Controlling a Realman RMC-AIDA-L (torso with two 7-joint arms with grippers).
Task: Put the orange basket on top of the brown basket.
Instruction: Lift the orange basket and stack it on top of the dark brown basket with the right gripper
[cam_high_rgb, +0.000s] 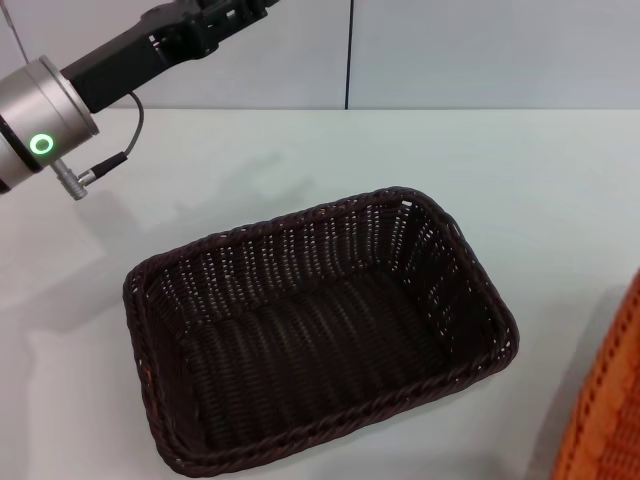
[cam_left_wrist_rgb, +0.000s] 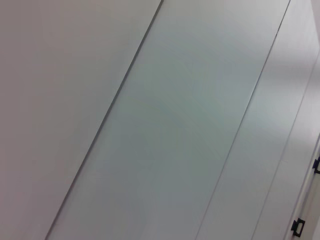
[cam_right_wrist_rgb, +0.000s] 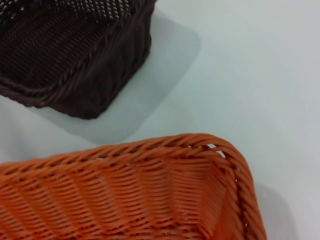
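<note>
Head view: the brown basket (cam_high_rgb: 320, 335) sits empty on the white table (cam_high_rgb: 520, 180), turned at an angle, near the middle of the scene. Only a sliver of the orange basket (cam_high_rgb: 605, 400) shows, at the lower edge on the robot's right, near the brown one but apart from it. The left arm (cam_high_rgb: 110, 60) is raised high at the upper left, well away from both baskets; its gripper lies out of the picture, so I cannot tell whether its pincer is apart or together. The right arm does not appear here.

Left wrist view: only pale wall panels (cam_left_wrist_rgb: 165, 125) with thin seams show, with no fingers and no basket, which fits an arm that is parked and pointing away from the work.

Right wrist view: the camera looks down onto one corner of the orange basket (cam_right_wrist_rgb: 150, 195), close beneath it, with the brown basket (cam_right_wrist_rgb: 75, 50) farther off across a strip of bare table (cam_right_wrist_rgb: 250, 75). The right gripper's fingers are not visible, so its state cannot be told.

By my reading the stacking is not yet done: both baskets appear to rest on the table, side by side. Gripping, lifting, carrying across and lowering all seem to remain.
</note>
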